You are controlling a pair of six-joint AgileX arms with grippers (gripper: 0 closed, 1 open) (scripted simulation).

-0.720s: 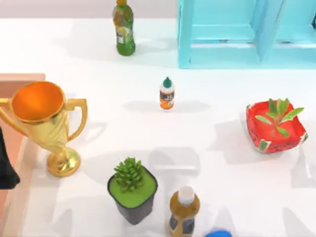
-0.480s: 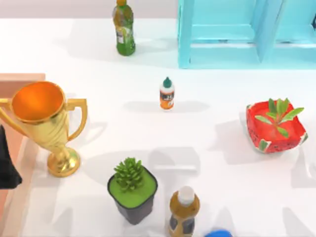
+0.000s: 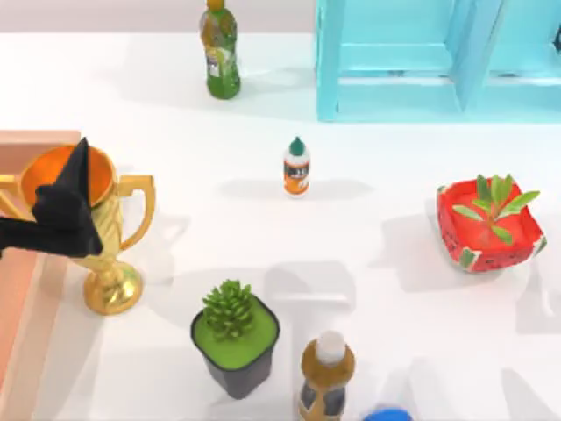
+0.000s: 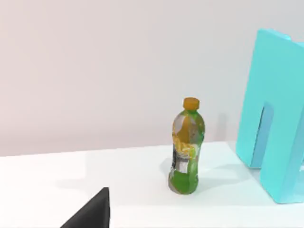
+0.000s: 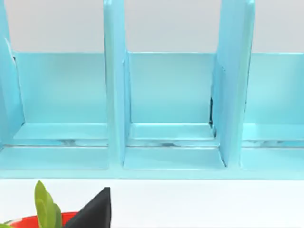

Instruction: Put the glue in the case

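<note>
Top view: glue [image 3: 296, 167], a small white bottle with pointed dark green cap and orange-and-black label, stands upright mid-table, free of any grip. Left gripper [image 3: 74, 180], matte black and angular, hangs over the glossy gold trophy [image 3: 83, 230] at the table's left; whether its fingers are parted, cannot tell. Case [image 3: 22, 263], thick tan wood with a salmon inside, sits at the left edge. Turquoise shelf unit [image 3: 421, 61] behind.
</note>
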